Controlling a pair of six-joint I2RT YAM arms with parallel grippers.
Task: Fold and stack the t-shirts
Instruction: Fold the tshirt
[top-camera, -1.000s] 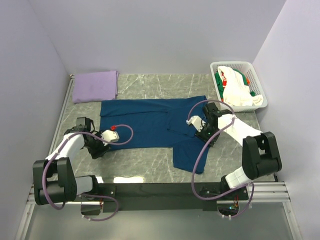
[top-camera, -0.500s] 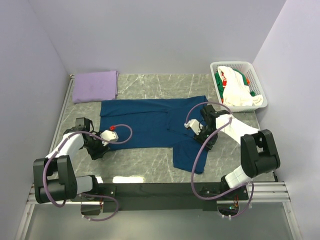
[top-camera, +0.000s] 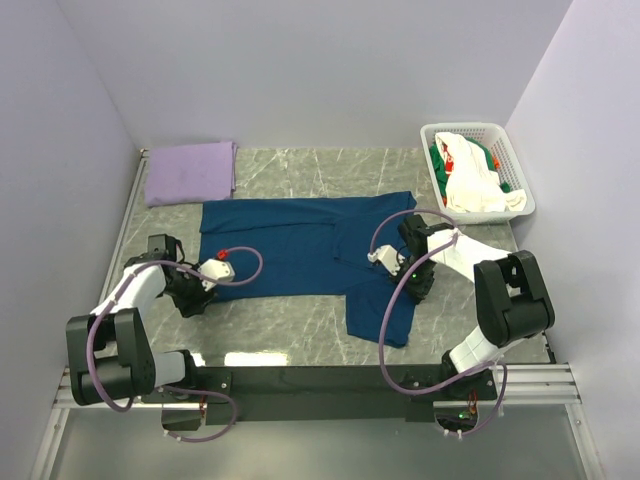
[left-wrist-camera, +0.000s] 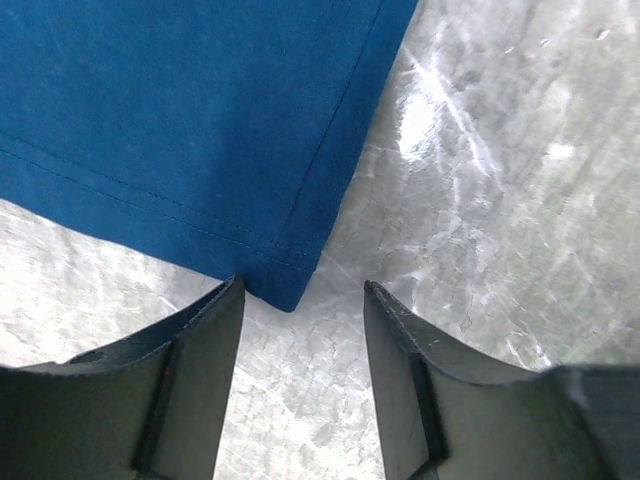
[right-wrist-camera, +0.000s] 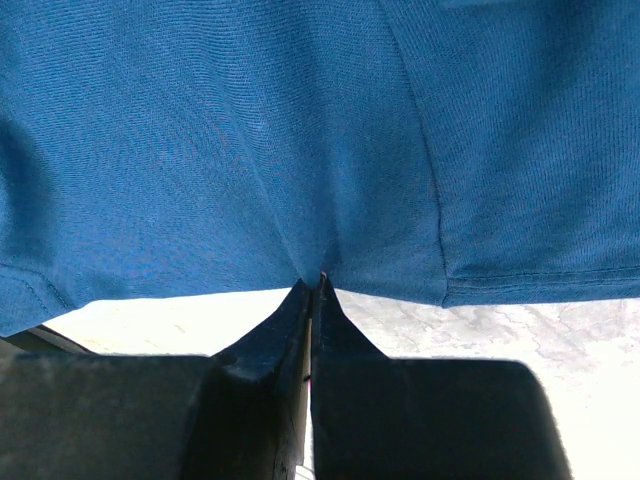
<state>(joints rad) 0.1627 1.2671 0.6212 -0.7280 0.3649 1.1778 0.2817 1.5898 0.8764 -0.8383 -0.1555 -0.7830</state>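
Right pincer (right-wrist-camera: 313, 284) has snapped shut, pinching navy t-shirt (top-camera: 290, 245) cloth at its tips. Left pincer (left-wrist-camera: 302, 292) gapes, hem corner just ahead, flat on tabletop (left-wrist-camera: 480, 200). Fold grasp half-made; next: close left.

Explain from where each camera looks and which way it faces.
Top external: above and behind the bases, facing down and forward over the table; left arm, right arm, navy t-shirt, lavender t-shirt, basket show.
Left wrist: on the left arm, facing down; open left jaws frame the shirt's hem corner.
Right wrist: on the right arm, facing down along shut right jaws pinching navy cloth.
Shared: navy t-shirt in all views.
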